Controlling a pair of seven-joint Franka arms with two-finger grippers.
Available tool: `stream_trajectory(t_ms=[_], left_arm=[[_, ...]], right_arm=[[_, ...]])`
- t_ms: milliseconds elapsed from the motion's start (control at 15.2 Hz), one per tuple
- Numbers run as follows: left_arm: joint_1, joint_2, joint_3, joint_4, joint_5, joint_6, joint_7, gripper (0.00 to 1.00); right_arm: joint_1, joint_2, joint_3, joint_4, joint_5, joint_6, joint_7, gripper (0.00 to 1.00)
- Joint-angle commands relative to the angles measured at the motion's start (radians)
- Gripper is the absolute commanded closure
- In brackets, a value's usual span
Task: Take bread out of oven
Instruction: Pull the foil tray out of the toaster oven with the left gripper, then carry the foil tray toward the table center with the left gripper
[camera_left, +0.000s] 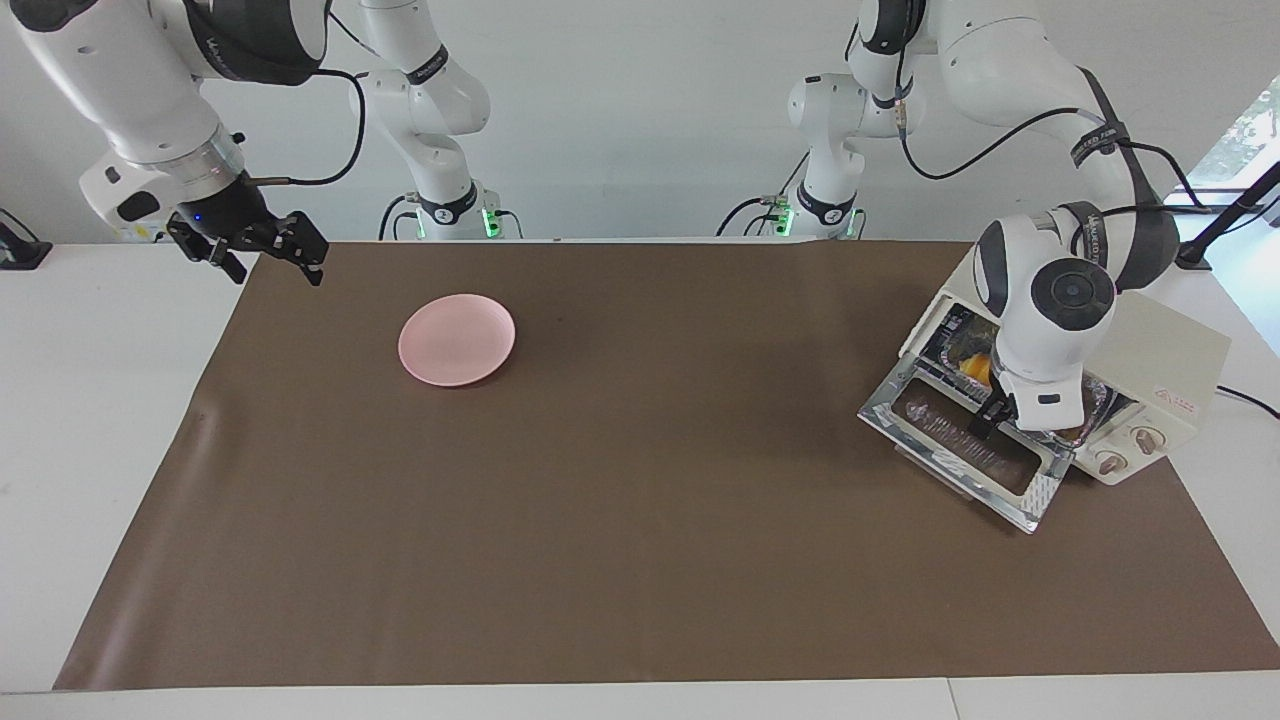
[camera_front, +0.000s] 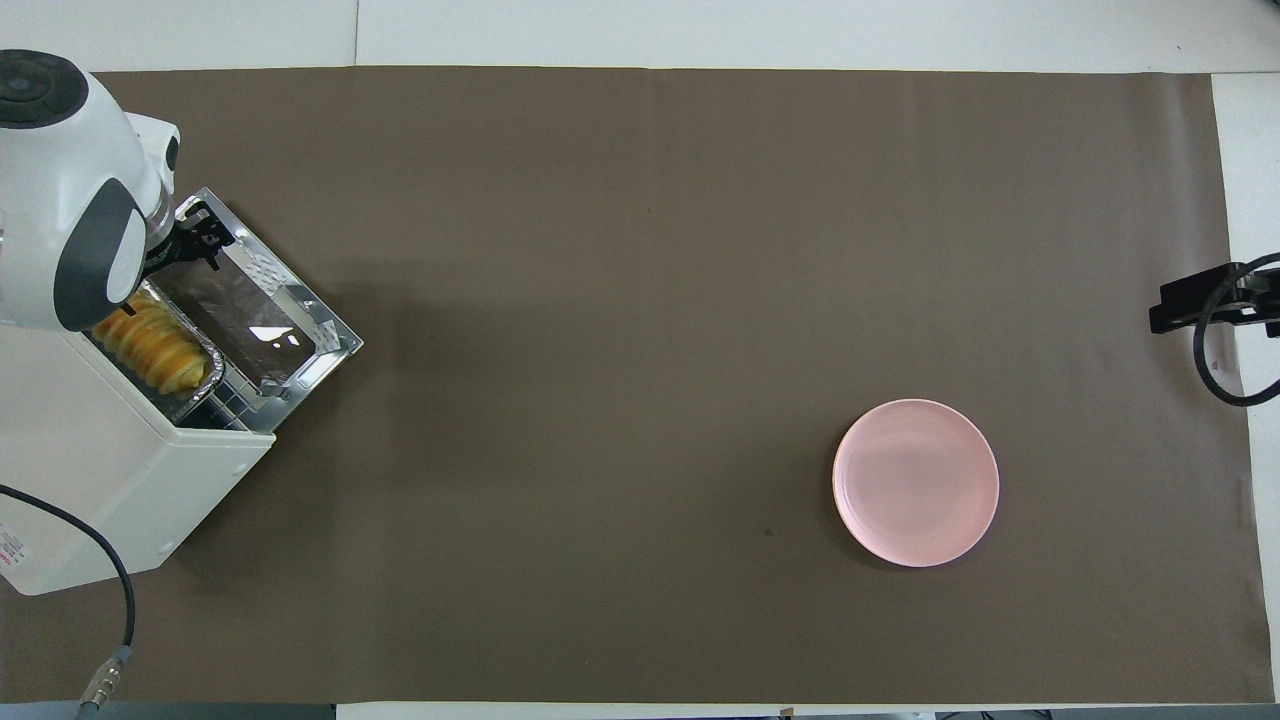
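Observation:
The cream-white oven (camera_left: 1165, 360) stands at the left arm's end of the table, its glass door (camera_left: 965, 450) dropped open. The orange-yellow ridged bread (camera_front: 150, 345) lies in a crinkled foil tray (camera_front: 207, 385) at the oven's mouth; in the facing view only a bit of bread (camera_left: 975, 368) shows past the arm. My left gripper (camera_left: 990, 420) hangs over the open door just in front of the tray, and also shows in the overhead view (camera_front: 197, 235). My right gripper (camera_left: 262, 258) waits open and empty above the mat's edge at the right arm's end.
A round pink plate (camera_left: 457, 339) lies on the brown mat (camera_left: 640, 560), toward the right arm's end; it also shows in the overhead view (camera_front: 916, 482). The oven's two knobs (camera_left: 1130, 450) face the table's middle. A black cable (camera_front: 120, 600) trails from the oven.

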Motion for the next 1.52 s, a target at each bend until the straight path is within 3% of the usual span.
stream_trajectory(t_ms=[0,593,659,857,1121,1253,1451], left_arm=[[-0.013,-0.039,0.005,-0.077,0.028,0.053,-0.026,0.00],[-0.025,0.010,0.005,-0.097,0.028,0.096,-0.127,0.00],[-0.023,0.010,0.005,-0.097,0.028,0.095,-0.127,0.04],[-0.017,0.010,0.005,-0.097,0.028,0.090,-0.124,0.28],[-0.008,0.007,0.007,-0.097,0.028,0.073,-0.094,0.69],[-0.008,0.005,0.007,-0.099,0.028,0.067,-0.086,1.00],[0.012,-0.002,0.007,-0.084,0.027,0.070,-0.008,1.00]], right_arm=[[-0.007,-0.014,0.007,-0.011,-0.008,-0.010,-0.005,0.00],[-0.007,-0.014,0.007,-0.011,-0.008,-0.010,-0.005,0.00],[-0.007,-0.014,0.007,-0.011,-0.008,-0.010,-0.005,0.00],[-0.007,-0.014,0.007,-0.011,-0.008,-0.010,-0.005,0.00],[-0.007,-0.014,0.007,-0.011,-0.008,-0.010,-0.005,0.00],[-0.007,-0.014,0.007,-0.011,-0.008,-0.011,-0.005,0.00],[-0.007,-0.014,0.007,-0.011,-0.008,-0.010,-0.005,0.00]])
